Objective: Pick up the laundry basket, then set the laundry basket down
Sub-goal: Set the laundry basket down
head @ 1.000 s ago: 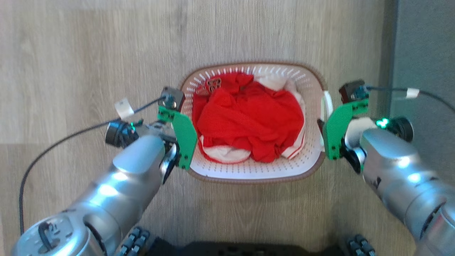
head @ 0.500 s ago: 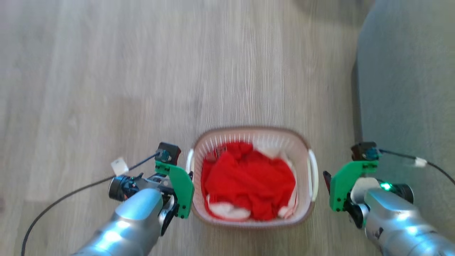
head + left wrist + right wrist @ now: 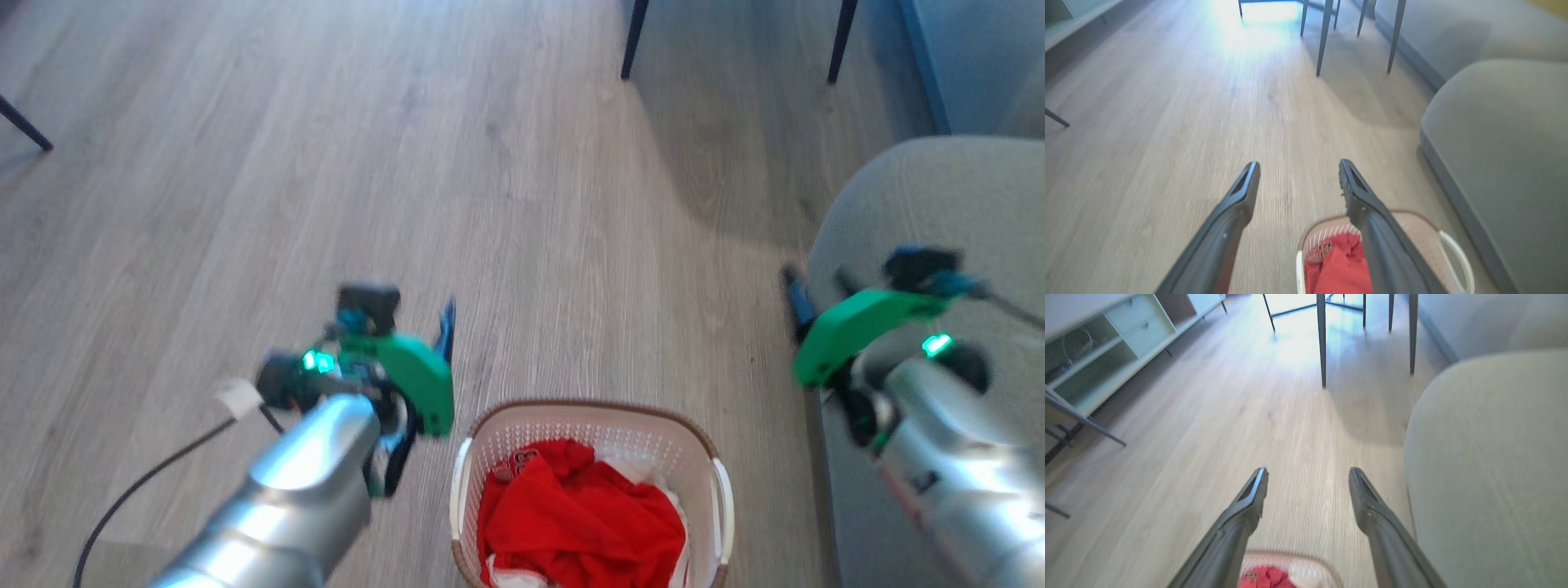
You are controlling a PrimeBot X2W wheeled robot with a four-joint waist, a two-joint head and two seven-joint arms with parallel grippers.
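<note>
The laundry basket (image 3: 588, 404), holding red clothes (image 3: 580, 523), sits on the wooden floor (image 3: 326, 163) at 6 o'clock in the head view. The left gripper (image 3: 1298, 165) hangs at its 10 o'clock, the right gripper (image 3: 1308, 471) at 2 o'clock, both spread wide, empty. A grey seat (image 3: 939, 196) lies at 3 o'clock.

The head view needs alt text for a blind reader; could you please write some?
A white laundry basket with a brown rim, holding red and white clothes, stands on a pale wooden floor at the bottom centre. The robot's left hand and right hand hover apart from it on either side, holding nothing; a grey upholstered seat is at the right.
</note>
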